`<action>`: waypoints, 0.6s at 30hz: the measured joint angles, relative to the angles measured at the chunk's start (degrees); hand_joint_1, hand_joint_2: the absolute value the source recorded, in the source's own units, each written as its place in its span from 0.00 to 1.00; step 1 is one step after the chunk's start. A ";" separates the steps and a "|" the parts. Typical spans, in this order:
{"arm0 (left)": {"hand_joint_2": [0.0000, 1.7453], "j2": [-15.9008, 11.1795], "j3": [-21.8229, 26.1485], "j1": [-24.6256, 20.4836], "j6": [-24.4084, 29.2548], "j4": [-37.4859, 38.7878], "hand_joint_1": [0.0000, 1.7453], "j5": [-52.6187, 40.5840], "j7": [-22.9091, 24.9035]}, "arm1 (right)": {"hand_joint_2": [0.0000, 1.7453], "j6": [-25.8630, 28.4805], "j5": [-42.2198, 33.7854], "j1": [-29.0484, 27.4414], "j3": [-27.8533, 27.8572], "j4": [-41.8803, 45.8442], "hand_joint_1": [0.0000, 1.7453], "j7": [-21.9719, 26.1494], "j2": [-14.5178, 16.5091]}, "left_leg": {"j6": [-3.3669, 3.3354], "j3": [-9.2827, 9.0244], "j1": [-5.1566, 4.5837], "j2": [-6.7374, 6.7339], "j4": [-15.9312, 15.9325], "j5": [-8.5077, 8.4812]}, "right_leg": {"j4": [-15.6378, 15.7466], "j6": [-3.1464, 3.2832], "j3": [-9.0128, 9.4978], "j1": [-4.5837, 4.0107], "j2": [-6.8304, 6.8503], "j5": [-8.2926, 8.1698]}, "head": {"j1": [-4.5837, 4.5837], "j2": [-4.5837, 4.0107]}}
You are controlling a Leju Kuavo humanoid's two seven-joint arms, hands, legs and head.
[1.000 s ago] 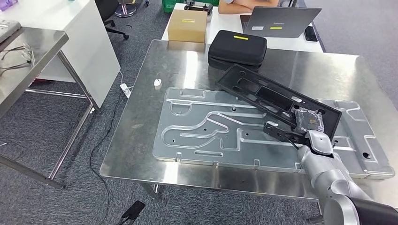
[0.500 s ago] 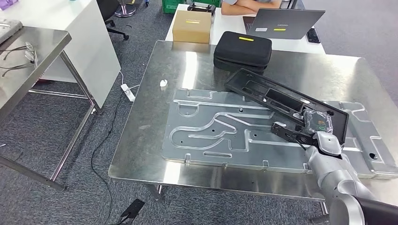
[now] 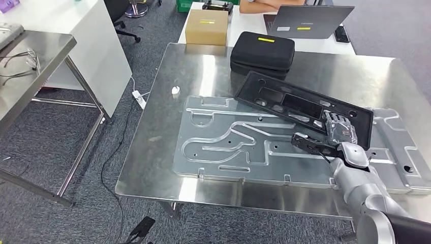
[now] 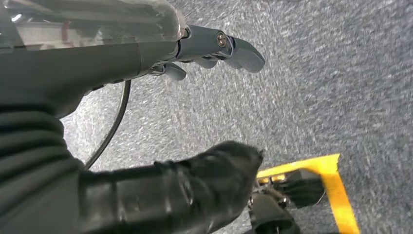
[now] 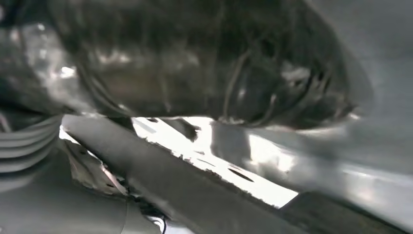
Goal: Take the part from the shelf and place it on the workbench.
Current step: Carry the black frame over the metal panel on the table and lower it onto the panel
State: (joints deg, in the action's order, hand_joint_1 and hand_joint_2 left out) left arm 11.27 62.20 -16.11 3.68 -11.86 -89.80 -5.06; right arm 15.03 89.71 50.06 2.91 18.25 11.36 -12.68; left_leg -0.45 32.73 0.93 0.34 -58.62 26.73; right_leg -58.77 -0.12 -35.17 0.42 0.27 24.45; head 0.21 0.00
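My right hand [image 3: 333, 137] had just released the long black plastic part [image 3: 300, 104] at its near right end, over the ribbed metal plate [image 3: 228, 147] on the steel workbench [image 3: 203, 66]; left hand [image 4: 195, 112] hung open.

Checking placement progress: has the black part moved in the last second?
Yes, slightly: the black part, just released by the right hand, has turned closer to parallel with the silver plate's far edge.

Black zippered case [image 3: 262, 51] at the far edge of the steel surface [image 3: 167, 152], cardboard box [image 3: 206, 26] and grey laptop [image 3: 308, 21] beyond. Small white object [image 3: 176, 91] near the left side. White cabinet [image 3: 81, 40] on grey carpet [image 3: 76, 213].
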 joint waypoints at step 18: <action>0.00 -0.37 0.00 -0.05 0.31 -0.01 0.00 -0.21 -0.16 | 0.00 -1.64 -0.39 0.56 0.02 0.11 0.00 0.86 -0.27 | -1.60 1.21 0.26 -0.20 -0.06 -1.37 | -5.01 -1.69 -2.33 0.55 0.11 3.06 | -0.13 0.00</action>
State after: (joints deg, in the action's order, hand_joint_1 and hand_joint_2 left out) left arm 10.91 62.20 -16.16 3.98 -11.87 -90.02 -5.22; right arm 13.38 89.32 50.62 2.93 18.36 12.22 -12.96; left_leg -2.05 33.94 1.19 0.14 -58.68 25.36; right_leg -63.78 -1.81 -37.50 0.96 0.38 27.51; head 0.08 0.00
